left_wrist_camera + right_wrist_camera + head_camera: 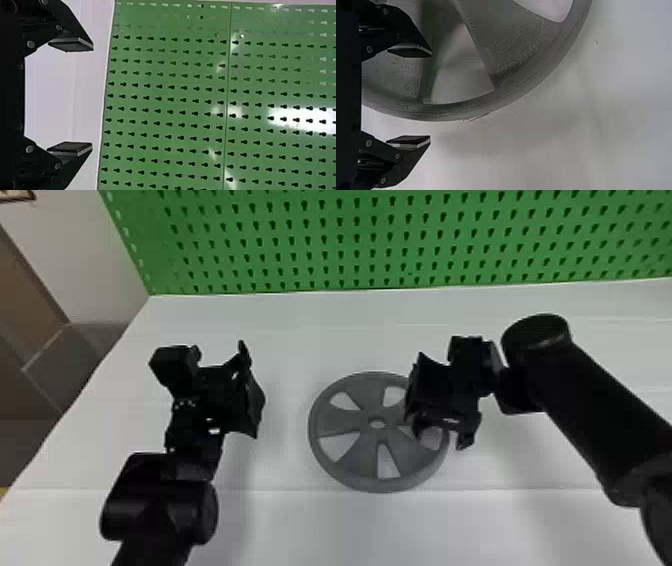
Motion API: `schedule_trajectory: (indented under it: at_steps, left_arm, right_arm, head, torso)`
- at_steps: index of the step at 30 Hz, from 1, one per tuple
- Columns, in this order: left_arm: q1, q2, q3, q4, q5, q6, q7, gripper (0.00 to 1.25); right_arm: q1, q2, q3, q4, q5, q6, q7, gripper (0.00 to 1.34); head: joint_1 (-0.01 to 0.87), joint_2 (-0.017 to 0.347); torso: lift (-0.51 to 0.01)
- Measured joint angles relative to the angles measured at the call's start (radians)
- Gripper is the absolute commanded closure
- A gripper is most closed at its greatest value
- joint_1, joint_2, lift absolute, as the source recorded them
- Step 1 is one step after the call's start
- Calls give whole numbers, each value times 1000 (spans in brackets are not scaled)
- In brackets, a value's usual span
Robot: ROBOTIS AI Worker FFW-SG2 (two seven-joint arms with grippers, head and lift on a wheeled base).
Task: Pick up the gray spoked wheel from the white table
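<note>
Since the gray spoked wheel [342,422] lies flat on the bench [300,530], right tool [430,96] wide and empty down at its right-hand rim [455,111], I'd call this pre-grasp: next close on rim; left tool [92,97] also wide, empty, apart on the left.

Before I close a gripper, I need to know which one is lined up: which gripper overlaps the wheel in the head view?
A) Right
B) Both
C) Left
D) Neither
A: the right gripper covers part of the wheel's right side there, while the left gripper is off to the wheel's left.
</note>
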Motion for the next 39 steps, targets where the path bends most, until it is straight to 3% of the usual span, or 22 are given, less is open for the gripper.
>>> schedule_trajectory:
  at_steps: [25, 39]
  left_arm:
    - [0, 0, -5, 8, 1, 0, 1, 375]
    - [0, 0, -8, 9, 3, -2, 1, 375]
  right_arm:
    - [-17, -13, 40, 17, 72, 1, 119, 452]
    - [-23, -13, 44, 21, 74, 29, 126, 458]
  head:
    - [784, 129]
    - [784, 129]
  torso:
    - [-64]
    - [-64]
